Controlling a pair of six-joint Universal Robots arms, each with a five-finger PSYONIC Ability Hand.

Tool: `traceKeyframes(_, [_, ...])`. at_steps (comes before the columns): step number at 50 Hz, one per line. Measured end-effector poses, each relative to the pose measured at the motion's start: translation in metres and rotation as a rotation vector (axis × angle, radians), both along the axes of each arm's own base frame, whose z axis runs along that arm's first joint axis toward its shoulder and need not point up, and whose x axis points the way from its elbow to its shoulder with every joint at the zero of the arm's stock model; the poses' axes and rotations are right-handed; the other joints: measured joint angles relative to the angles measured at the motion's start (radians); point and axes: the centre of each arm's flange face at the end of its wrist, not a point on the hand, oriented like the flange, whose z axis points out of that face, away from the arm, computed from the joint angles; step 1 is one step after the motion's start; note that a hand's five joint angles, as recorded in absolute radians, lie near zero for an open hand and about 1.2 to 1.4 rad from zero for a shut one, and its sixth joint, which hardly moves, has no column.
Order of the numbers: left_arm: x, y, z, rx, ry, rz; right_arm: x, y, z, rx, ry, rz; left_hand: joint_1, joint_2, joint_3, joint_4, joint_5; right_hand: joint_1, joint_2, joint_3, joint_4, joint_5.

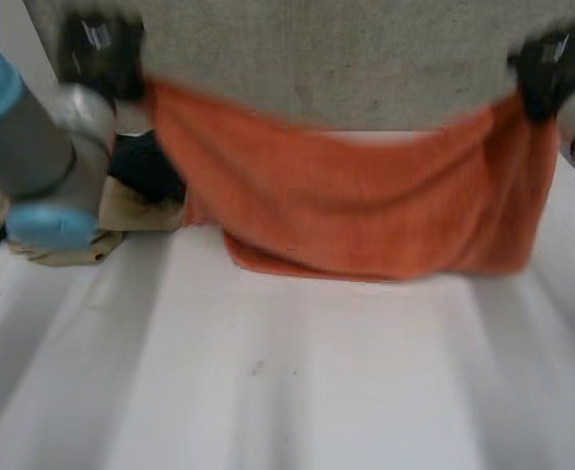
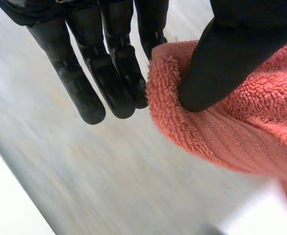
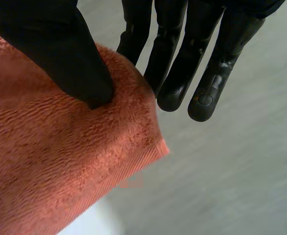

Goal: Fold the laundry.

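An orange towel (image 1: 365, 201) hangs stretched between my two hands above the far part of the white table (image 1: 297, 372), its lower edge sagging down to the tabletop. My left hand (image 1: 99, 54) holds its upper left corner. In the left wrist view the thumb (image 2: 221, 63) presses the towel's corner (image 2: 231, 122) against the fingers (image 2: 109, 73). My right hand (image 1: 553, 67) holds the upper right corner. In the right wrist view the thumb (image 3: 70, 58) pinches the towel (image 3: 60, 161) against the straight fingers (image 3: 182, 63).
Behind the towel's left side lie a dark blue garment (image 1: 145, 166) and a beige cloth (image 1: 120, 211) on the table. My left arm's grey joint with its light-blue cap (image 1: 47, 225) stands over them. A grey wall (image 1: 346, 59) rises beyond the table.
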Motion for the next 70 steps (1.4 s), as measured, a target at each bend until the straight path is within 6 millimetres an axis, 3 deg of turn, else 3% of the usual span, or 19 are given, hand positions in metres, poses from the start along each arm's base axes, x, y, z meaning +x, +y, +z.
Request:
traceKeyframes(1, [0.000,0.000,0.000,0.000,0.000,0.000,0.000,0.000,0.000,0.000,0.000,0.000,0.000,0.000,0.000,0.000,0.000,0.000,0.000,0.000,0.000,0.000])
traceKeyframes(2, [-0.001,-0.004,0.033,-0.123,0.057,0.018,0.002,-0.001,0.013,-0.068,-0.024,-0.001,0.000,0.000,0.000,0.000,0.000,0.000,0.000,0.000,0.000,0.000])
traceKeyframes(3, [0.000,-0.004,0.054,-0.203,0.099,0.032,0.006,0.002,0.050,-0.260,-0.092,-0.001,0.000,0.000,0.000,0.000,0.000,0.000,0.000,0.000,0.000,0.000])
traceKeyframes(4, [0.001,-0.003,0.071,-0.264,0.135,0.043,0.007,0.006,0.066,-0.338,-0.119,0.000,0.000,0.000,0.000,0.000,0.000,0.000,0.000,0.000,0.000,0.000])
traceKeyframes(6, [0.002,-0.001,0.078,-0.290,0.152,0.049,0.008,0.007,0.069,-0.353,-0.125,0.000,0.000,0.000,0.000,0.000,0.000,0.000,0.000,0.000,0.000,0.000])
traceKeyframes(7, [0.004,0.003,0.094,-0.345,0.201,0.059,0.008,0.016,0.088,-0.447,-0.159,0.004,0.000,0.000,0.000,0.000,0.000,0.000,0.000,0.000,0.000,0.000])
traceKeyframes(9, [0.006,0.007,0.095,-0.345,0.234,0.056,0.009,0.023,0.090,-0.463,-0.165,0.012,0.000,0.000,0.000,0.000,0.000,0.000,0.000,0.000,0.000,0.003])
traceKeyframes(12, [0.009,0.010,0.086,-0.312,0.254,0.048,0.009,0.027,0.083,-0.443,-0.157,0.023,0.000,0.000,0.000,0.000,0.000,0.000,0.000,0.000,0.000,0.003])
traceKeyframes(22, [0.032,0.029,-0.053,0.112,0.206,0.038,0.012,0.043,-0.033,-0.087,-0.051,0.122,0.000,0.001,0.000,0.000,0.000,0.000,0.005,0.001,0.000,0.004])
traceKeyframes(27, [0.031,0.049,-0.101,0.260,0.160,-0.015,0.008,0.051,-0.080,0.054,-0.023,0.136,0.000,0.001,0.000,0.000,0.000,0.000,0.005,0.001,0.001,0.005])
traceKeyframes(30, [0.029,0.058,-0.115,0.305,0.139,-0.040,0.001,0.052,-0.104,0.132,-0.010,0.123,0.000,0.001,0.000,0.000,0.000,0.000,0.005,0.001,0.001,0.005])
traceKeyframes(35, [0.028,0.075,-0.124,0.359,0.105,-0.069,-0.012,0.055,-0.126,0.249,0.008,0.085,0.000,0.001,0.000,0.000,0.000,0.000,0.005,0.001,0.001,0.005])
traceKeyframes(40, [0.035,0.094,-0.108,0.382,0.079,-0.064,-0.022,0.069,-0.119,0.335,0.048,0.065,0.000,0.001,0.000,0.000,0.000,0.000,0.005,0.001,0.001,0.005])
traceKeyframes(43, [0.042,0.106,-0.097,0.404,0.055,-0.050,-0.028,0.083,-0.105,0.386,0.090,0.055,0.000,0.001,0.000,0.000,0.000,0.000,0.005,0.001,0.001,0.005])
traceKeyframes(47, [0.060,0.136,-0.082,0.497,-0.044,-0.009,-0.044,0.118,-0.076,0.491,0.200,0.034,0.000,0.001,0.000,0.000,0.000,0.000,0.005,0.001,0.001,0.007])
traceKeyframes(53, [0.073,0.186,-0.089,0.677,-0.249,-0.026,-0.064,0.156,-0.050,0.589,0.359,0.019,0.000,0.001,0.000,0.000,0.000,0.000,0.005,0.001,0.001,0.008])
traceKeyframes(58, [0.071,0.208,-0.103,0.761,-0.361,-0.096,-0.071,0.166,-0.050,0.616,0.413,0.026,0.000,0.001,0.000,0.000,0.000,0.000,0.005,0.001,0.001,0.009])
traceKeyframes(63, [0.064,0.197,-0.117,0.761,-0.386,-0.120,-0.073,0.157,-0.067,0.642,0.412,0.040,0.000,0.001,0.000,0.000,0.000,0.000,0.005,0.001,0.001,0.009])
traceKeyframes(70, [0.050,0.149,-0.139,0.692,-0.364,-0.092,-0.073,0.121,-0.104,0.669,0.393,0.018,0.000,0.001,0.000,0.000,0.000,0.000,0.005,0.001,0.001,0.009])
